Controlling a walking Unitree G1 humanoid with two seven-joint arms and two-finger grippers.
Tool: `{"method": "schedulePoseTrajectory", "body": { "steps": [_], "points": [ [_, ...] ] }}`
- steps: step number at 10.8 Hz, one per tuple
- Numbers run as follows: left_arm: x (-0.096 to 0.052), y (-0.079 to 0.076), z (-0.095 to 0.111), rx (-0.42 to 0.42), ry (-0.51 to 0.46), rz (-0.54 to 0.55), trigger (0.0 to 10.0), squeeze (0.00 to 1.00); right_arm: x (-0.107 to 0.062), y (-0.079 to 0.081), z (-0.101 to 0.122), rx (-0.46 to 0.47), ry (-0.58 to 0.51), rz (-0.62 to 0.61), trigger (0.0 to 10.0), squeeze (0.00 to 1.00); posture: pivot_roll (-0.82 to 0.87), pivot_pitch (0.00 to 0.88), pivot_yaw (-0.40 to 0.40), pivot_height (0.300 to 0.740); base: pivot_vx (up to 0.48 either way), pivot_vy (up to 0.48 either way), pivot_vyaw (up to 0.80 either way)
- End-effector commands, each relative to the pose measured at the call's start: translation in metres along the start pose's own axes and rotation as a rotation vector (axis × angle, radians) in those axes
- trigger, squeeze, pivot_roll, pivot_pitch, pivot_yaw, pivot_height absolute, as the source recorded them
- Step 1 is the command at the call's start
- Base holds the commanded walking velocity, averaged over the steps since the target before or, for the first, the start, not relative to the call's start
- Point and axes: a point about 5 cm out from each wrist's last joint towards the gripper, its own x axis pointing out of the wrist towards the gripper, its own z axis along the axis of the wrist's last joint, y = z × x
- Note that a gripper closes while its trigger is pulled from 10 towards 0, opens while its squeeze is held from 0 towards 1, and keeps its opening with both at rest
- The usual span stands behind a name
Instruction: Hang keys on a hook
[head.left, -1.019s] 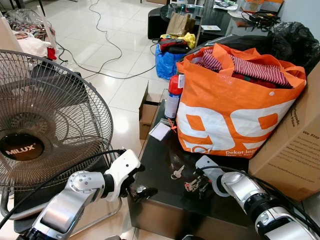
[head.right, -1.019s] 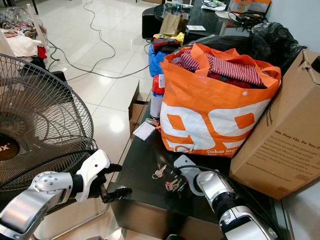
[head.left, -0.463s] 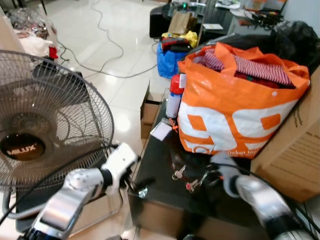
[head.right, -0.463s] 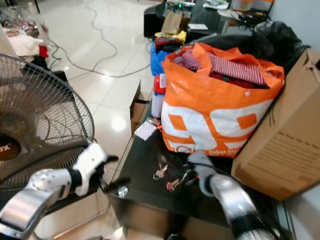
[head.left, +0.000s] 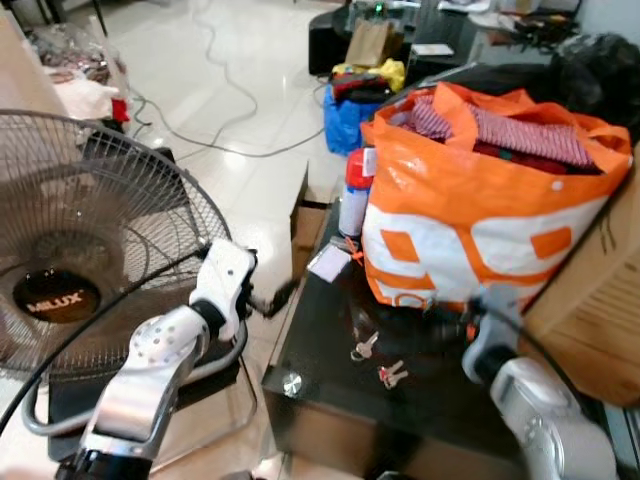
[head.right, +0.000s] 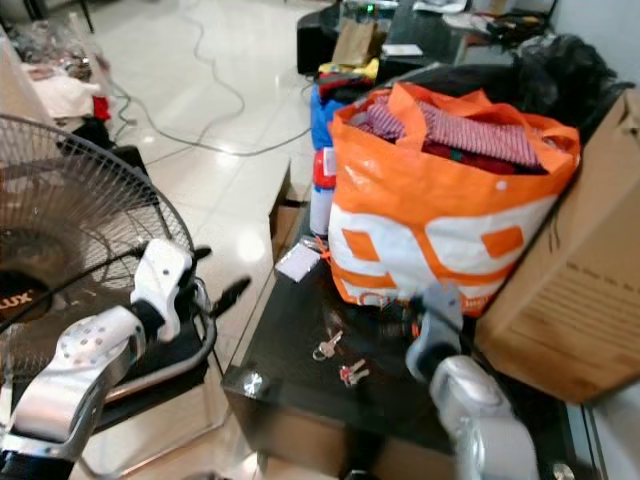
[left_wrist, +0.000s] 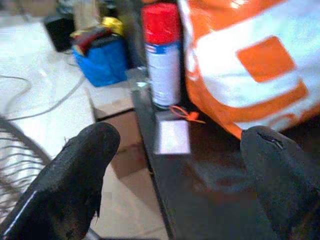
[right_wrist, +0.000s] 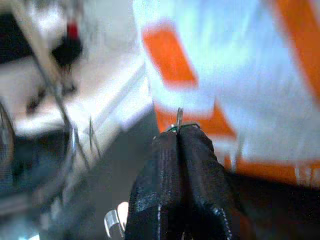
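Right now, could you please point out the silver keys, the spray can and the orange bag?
silver keys (head.left: 362, 347): left eye view, on the blades.
spray can (head.left: 355, 170): left eye view, red cap.
orange bag (head.left: 470, 240): left eye view, front panel.

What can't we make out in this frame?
- Hook: in no view.
- Right gripper: pinches a thin wire loop in the blurred right wrist view; whether keys hang from it is hidden by the fingers. In the eye views its own arm hides it.
- Two key sets on the table: too small to count keys.
- Left gripper: open, empty.
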Motion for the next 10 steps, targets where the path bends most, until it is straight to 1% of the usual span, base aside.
{"method": "schedulePoseTrajectory", "body": {
  "steps": [1, 2, 3, 4, 5, 6, 7, 9, 10],
  "points": [
    [0.002, 0.005, 0.005, 0.036, -0.027, 0.05, 10.0, 0.0, -0.005, 0.001, 0.014, 0.017, -0.112, -0.049, 0.0, 0.0, -0.05, 0.0, 0.002, 0.74, 0.0, 0.0, 0.0],
    [0.007, 0.008, 0.009, 0.033, -0.048, 0.084, 10.0, 0.0, -0.004, 0.006, 0.02, 0.009, -0.18, -0.078, 0.0, 0.0, -0.05, 0.0, -0.004, 0.74, 0.0, 0.0, 0.0],
    [0.01, 0.008, 0.01, 0.027, -0.057, 0.09, 10.0, 0.0, -0.002, 0.008, 0.022, -0.035, -0.206, -0.09, 0.5, 0.0, -0.04, 0.0, -0.006, 0.74, 0.0, 0.0, 0.0],
    [0.01, 0.009, 0.011, 0.034, -0.063, 0.115, 10.0, 0.0, 0.001, 0.005, 0.029, -0.077, -0.248, -0.135, 9.2, 0.0, -0.03, 0.0, -0.015, 0.74, 0.0, 0.0, 0.0],
    [0.01, 0.011, 0.011, 0.039, -0.054, 0.132, 10.0, 0.0, 0.004, 0.002, 0.033, -0.098, -0.263, -0.161, 10.0, 0.0, -0.02, 0.0, -0.024, 0.74, 0.0, 0.0, 0.0],
    [0.009, 0.013, 0.011, 0.051, -0.06, 0.139, 10.0, 0.0, 0.009, 0.001, 0.039, -0.123, -0.279, -0.178, 10.0, 0.0, -0.01, 0.0, -0.036, 0.74, 0.0, 0.0, 0.0],
    [0.01, 0.013, 0.011, 0.053, -0.061, 0.145, 10.0, 0.0, 0.014, 0.003, 0.041, -0.168, -0.272, -0.177, 10.0, 0.0, -0.01, 0.0, -0.038, 0.74, 0.0, 0.0, 0.0],
    [0.014, 0.013, 0.012, 0.062, -0.063, 0.153, 10.0, 0.0, 0.019, 0.004, 0.04, -0.28, -0.248, -0.208, 10.0, 0.0, -0.01, 0.0, -0.042, 0.74, 0.0, 0.0, 0.0],
    [0.014, 0.014, 0.012, 0.064, -0.063, 0.156, 10.0, 0.0, 0.02, 0.005, 0.04, -0.27, -0.248, -0.183, 10.0, 0.0, 0.0, 0.0, -0.049, 0.74, 0.0, 0.0, 0.0]
  ]
}}
